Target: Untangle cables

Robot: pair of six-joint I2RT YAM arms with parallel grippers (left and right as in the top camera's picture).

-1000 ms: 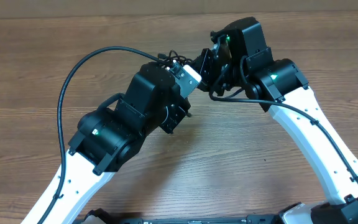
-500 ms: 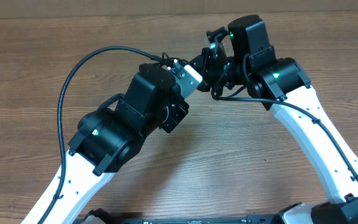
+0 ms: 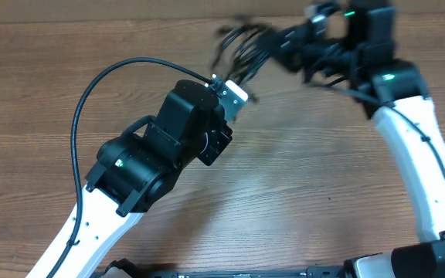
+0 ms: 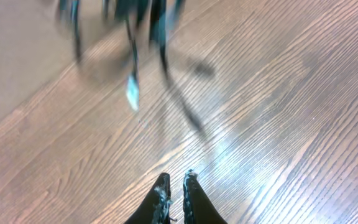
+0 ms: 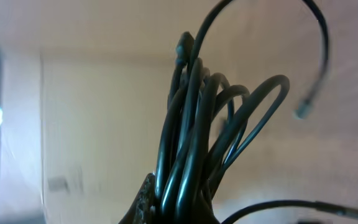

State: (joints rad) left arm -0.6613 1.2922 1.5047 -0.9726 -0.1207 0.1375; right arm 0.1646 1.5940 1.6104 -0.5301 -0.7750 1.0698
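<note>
The cables are a bundle of thin black loops, blurred by motion, hanging in the air at the far middle of the table. My right gripper is shut on the bundle; in the right wrist view several strands rise out of its jaws, one free plug end curling off to the right. My left gripper is shut and empty, high over the wood. The cables dangle ahead of it, apart from it, with a dark cable end hanging lowest.
The wooden table spreads around both arms. The thick black cable fixed to the left arm arcs over the table's left side. A pale wall runs along the far edge.
My right arm has swung up and to the right, carrying the cable bundle away from the left gripper. The left arm has stayed almost still.
</note>
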